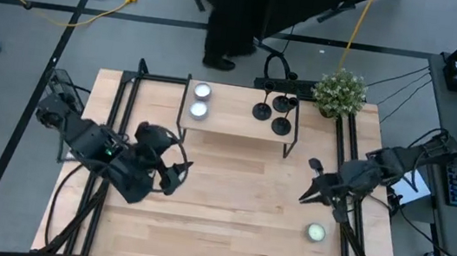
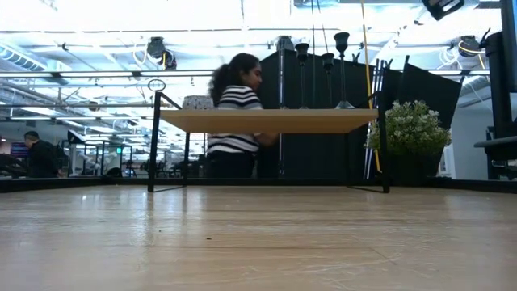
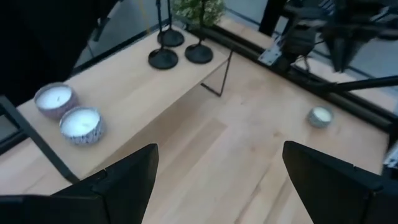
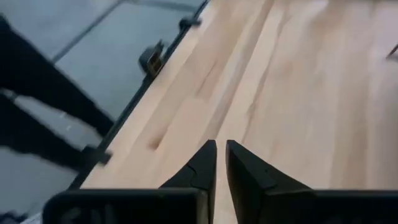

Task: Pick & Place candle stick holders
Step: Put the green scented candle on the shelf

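Three black candle stick holders (image 1: 276, 114) stand on their round bases on the right half of a small raised wooden shelf (image 1: 230, 115) at the table's far middle. They also show in the left wrist view (image 3: 177, 50) and in the low view (image 2: 327, 65). My left gripper (image 1: 181, 171) is open and empty over the table's left middle, near the shelf's near left corner; its own view shows the fingers wide apart (image 3: 217, 186). My right gripper (image 1: 308, 190) is shut and empty over the table's right middle (image 4: 221, 162).
Two white candles in tins (image 1: 200, 100) stand on the shelf's left half. Another white candle (image 1: 315, 233) lies on the table near my right gripper. A potted plant (image 1: 340, 92) stands at the far right corner. A person (image 2: 234, 113) stands beyond the far edge.
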`<state>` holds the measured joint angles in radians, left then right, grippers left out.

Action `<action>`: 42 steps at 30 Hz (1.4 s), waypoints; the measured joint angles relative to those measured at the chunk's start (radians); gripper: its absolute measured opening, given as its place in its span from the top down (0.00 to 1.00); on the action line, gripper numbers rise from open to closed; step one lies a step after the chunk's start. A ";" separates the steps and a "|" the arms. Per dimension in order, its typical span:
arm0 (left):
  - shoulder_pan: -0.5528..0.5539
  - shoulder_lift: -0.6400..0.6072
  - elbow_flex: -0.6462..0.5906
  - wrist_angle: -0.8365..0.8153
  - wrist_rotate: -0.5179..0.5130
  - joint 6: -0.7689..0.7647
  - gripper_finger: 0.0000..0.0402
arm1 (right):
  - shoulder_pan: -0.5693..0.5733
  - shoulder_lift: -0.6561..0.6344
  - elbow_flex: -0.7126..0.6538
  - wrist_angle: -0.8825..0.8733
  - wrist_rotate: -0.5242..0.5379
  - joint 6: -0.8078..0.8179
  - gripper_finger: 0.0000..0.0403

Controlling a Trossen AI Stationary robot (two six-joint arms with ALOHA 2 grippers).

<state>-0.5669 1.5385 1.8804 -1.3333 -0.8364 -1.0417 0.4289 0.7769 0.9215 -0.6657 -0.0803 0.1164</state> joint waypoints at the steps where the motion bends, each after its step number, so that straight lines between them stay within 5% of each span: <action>1: -0.006 -0.003 -0.023 0.002 -0.004 -0.012 0.13 | 0.015 0.018 0.016 -0.024 0.000 0.017 0.91; 13: -0.056 -0.210 -0.428 0.295 -0.048 0.002 0.13 | 0.197 0.182 0.149 -0.330 -0.001 0.368 0.76; 24: -0.101 -0.473 -0.804 0.553 -0.089 0.121 0.13 | 0.281 0.294 0.151 -0.367 -0.115 0.768 0.60; 36: -0.119 -0.744 -1.035 0.634 -0.082 0.225 0.13 | 0.280 0.322 0.151 -0.393 -0.159 1.175 0.56; 42: -0.129 -0.847 -1.087 0.641 -0.082 0.275 0.13 | 0.280 0.322 0.151 -0.338 -0.140 1.207 0.58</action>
<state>-0.6960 0.6911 0.7932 -0.6923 -0.9181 -0.7664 0.7090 1.0985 1.0725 -1.0033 -0.2205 1.3231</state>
